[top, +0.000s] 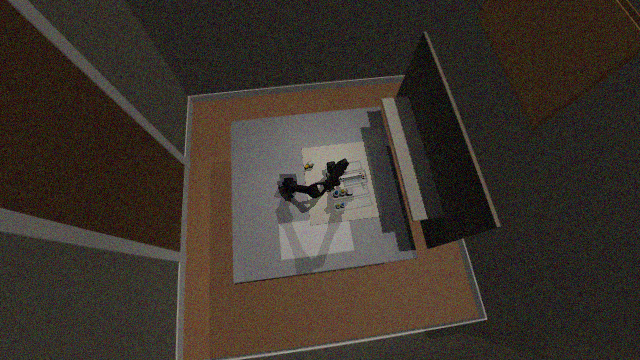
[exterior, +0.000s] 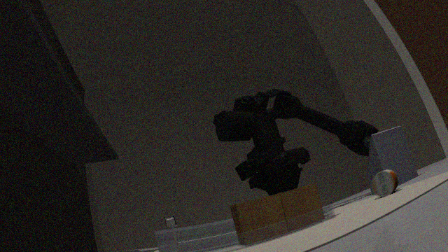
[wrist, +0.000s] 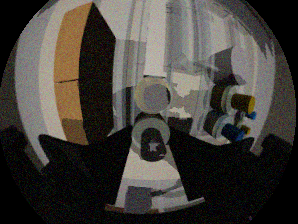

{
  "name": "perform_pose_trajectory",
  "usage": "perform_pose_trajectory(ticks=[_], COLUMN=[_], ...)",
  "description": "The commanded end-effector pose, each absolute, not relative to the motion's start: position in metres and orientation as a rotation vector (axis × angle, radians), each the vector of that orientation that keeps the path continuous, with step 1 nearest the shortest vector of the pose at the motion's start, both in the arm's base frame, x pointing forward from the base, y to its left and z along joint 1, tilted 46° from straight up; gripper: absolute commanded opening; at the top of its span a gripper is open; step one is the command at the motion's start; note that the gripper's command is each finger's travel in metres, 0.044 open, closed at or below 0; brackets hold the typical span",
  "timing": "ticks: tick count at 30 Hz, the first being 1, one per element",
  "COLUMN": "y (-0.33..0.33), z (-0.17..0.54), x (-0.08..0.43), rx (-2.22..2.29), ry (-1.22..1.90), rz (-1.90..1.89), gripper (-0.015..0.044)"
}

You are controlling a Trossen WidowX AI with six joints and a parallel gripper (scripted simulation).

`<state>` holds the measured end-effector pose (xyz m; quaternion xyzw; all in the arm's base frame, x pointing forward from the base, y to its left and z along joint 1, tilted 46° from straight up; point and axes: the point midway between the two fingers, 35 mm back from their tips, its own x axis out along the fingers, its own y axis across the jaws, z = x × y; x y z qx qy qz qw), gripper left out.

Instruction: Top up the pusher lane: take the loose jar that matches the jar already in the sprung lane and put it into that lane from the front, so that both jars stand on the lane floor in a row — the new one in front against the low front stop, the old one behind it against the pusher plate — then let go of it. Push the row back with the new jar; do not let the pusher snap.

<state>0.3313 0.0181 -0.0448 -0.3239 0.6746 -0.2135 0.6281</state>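
In the wrist view my gripper [wrist: 149, 129] is shut on a jar with a dark lid [wrist: 151, 148] and a pale glass shoulder. It is upright between the fingers, at the front of the sprung lane. The lane jar [wrist: 153, 96], with a round dark-grey lid, stands directly ahead of it; the two look close together, and I cannot tell whether they touch. A pale strip [wrist: 154, 50] of the lane runs on behind that jar. The held jar's base, the front stop and the pusher plate cannot be made out. In the exterior view a brown box hides the fingertips.
The tall brown box [wrist: 67, 50] [exterior: 262, 217] stands left of the lane in the wrist view. To the right are a yellow-lidded jar [wrist: 244, 103] and a blue-lidded jar [wrist: 232, 132]. Clear rack walls [exterior: 206, 232] flank the lanes. A round jar [exterior: 384, 183] lies near an upright panel [exterior: 393, 154].
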Motion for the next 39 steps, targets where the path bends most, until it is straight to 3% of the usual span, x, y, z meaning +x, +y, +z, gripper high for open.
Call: perform_pose_trajectory(ticks=[1,39], y=[0.0169,0.0081], z=[-0.0458,-0.0535], x=[0.3352,0.3318], rx=[-0.745,-0.746], ry=[1.529,1.529], rz=[-0.493,-0.493], gripper=[0.0000,0.0000])
